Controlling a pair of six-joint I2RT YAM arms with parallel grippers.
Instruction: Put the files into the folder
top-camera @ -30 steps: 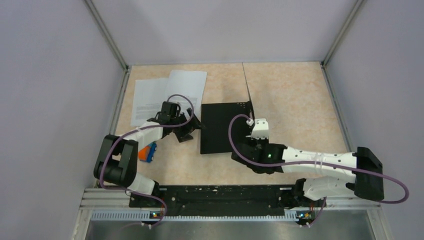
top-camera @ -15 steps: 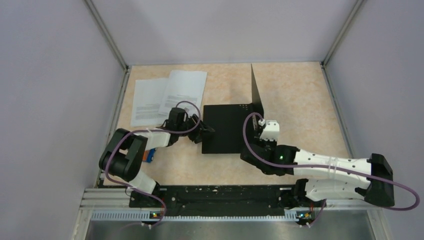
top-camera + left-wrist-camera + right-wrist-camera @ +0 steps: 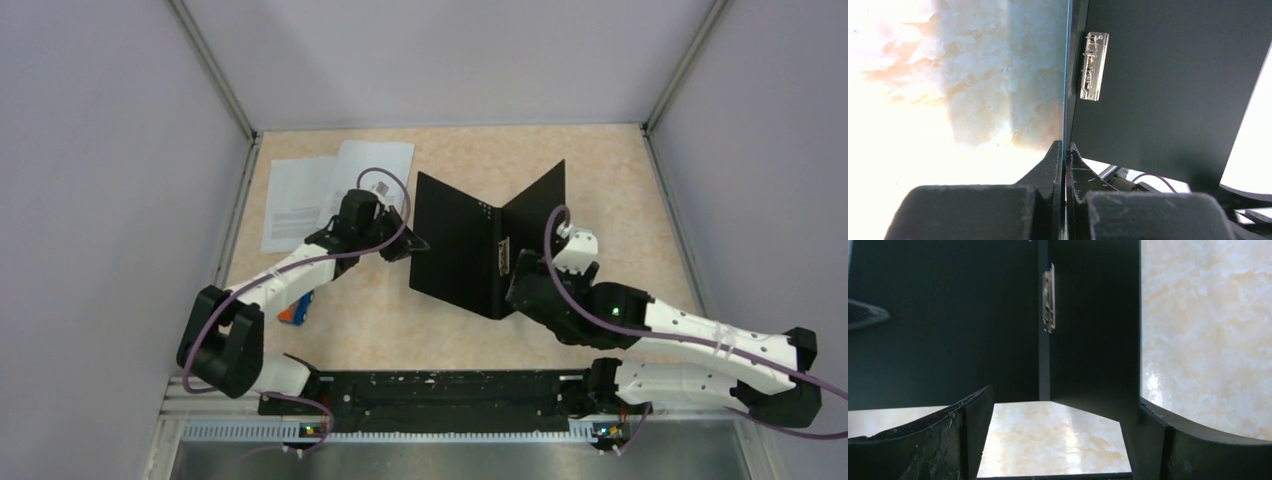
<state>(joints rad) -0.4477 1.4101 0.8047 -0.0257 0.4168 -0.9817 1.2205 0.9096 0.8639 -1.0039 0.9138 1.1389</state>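
Note:
The folder (image 3: 455,250) stands open in a V on the table, its black insides and metal spine clip (image 3: 499,255) facing me. My left gripper (image 3: 410,243) is shut on the outer edge of the left cover. In the left wrist view the fingers (image 3: 1066,152) pinch that thin teal-edged cover (image 3: 1066,75), with the clip (image 3: 1093,66) beyond. My right gripper (image 3: 517,272) sits open near the spine's near end. In the right wrist view its gripper (image 3: 1063,430) holds nothing, with the folder (image 3: 938,315) ahead. The files (image 3: 300,195) lie flat at the far left.
A small orange-and-blue object (image 3: 293,310) lies by the left arm's forearm. Grey walls close the table on the left, far and right sides. Bare tabletop (image 3: 610,190) lies right of the folder.
The left gripper closed on the folder's left cover and lifted it off the table. The right gripper opened and let go of the right cover, which now leans rightward.

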